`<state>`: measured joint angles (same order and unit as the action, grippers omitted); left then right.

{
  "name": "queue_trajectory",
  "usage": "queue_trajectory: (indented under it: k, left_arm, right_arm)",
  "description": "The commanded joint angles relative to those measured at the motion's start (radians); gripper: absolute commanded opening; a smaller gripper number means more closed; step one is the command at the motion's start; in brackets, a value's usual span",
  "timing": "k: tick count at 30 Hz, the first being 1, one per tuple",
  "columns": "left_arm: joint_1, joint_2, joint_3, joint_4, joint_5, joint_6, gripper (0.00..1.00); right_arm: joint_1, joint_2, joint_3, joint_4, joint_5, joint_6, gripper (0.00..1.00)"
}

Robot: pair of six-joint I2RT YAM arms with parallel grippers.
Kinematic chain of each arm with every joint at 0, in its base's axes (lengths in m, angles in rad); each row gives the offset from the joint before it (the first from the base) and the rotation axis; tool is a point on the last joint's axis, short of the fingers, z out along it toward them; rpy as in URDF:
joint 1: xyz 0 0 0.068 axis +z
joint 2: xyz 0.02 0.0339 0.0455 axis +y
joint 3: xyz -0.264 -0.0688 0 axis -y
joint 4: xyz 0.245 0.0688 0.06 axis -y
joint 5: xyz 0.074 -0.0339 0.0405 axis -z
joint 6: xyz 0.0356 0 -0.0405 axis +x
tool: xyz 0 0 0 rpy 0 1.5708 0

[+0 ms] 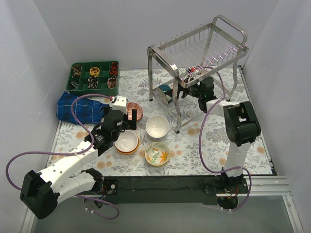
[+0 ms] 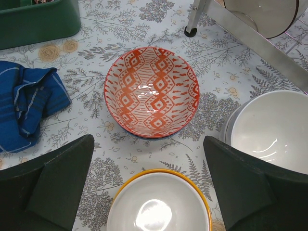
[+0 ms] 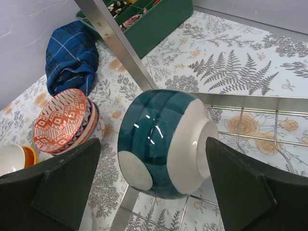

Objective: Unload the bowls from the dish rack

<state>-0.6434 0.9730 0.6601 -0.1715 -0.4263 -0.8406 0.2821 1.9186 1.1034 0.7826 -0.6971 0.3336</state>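
The steel dish rack (image 1: 214, 43) stands at the back right. A teal and white bowl (image 1: 164, 91) lies on its side on the rack's lower shelf; it also shows in the right wrist view (image 3: 159, 139). My right gripper (image 3: 153, 144) is open, with a finger on each side of this bowl and not touching it. It reaches under the rack (image 1: 188, 92). On the table are a red-white patterned bowl (image 2: 151, 91) stacked on another bowl, a white bowl (image 2: 269, 130), an orange bowl (image 2: 159, 204) and a leaf-patterned bowl (image 1: 157, 154). My left gripper (image 2: 148, 147) is open and empty near the red-white bowl.
A green compartment tray (image 1: 95, 76) holding small items sits at the back left. A blue checked cloth (image 1: 80, 107) lies in front of it. A rack leg (image 2: 192, 21) stands just beyond the red-white bowl. White walls close in the left, back and right sides.
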Motion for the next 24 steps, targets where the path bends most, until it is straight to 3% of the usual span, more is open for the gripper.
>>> queue_trajectory:
  k: [1, 9, 12, 18, 22, 24]
  left_arm:
    - [0.004, -0.027, -0.013, 0.017, -0.002, 0.014, 0.98]
    - [0.004, -0.028, -0.014, 0.015, -0.002, 0.018, 0.98]
    - [0.005, -0.028, -0.016, 0.015, -0.002, 0.02, 0.98]
    - [0.005, -0.033, -0.016, 0.013, 0.001, 0.023, 0.98]
    - [0.004, -0.037, -0.016, 0.015, 0.001, 0.023, 0.98]
    - [0.004, -0.039, -0.017, 0.015, 0.001, 0.025, 0.98]
  right_arm:
    - [0.025, 0.043, 0.055, 0.029, -0.01, 0.002, 0.99]
    - [0.032, 0.092, 0.069, 0.027, 0.016, -0.008, 0.98]
    - [0.032, 0.092, 0.069, 0.017, 0.015, -0.021, 0.9]
    - [0.034, 0.057, 0.056, -0.008, 0.004, -0.047, 0.63]
    - [0.034, 0.014, 0.036, -0.009, 0.008, -0.064, 0.31]
    - [0.034, -0.012, 0.027, -0.008, 0.016, -0.074, 0.25]
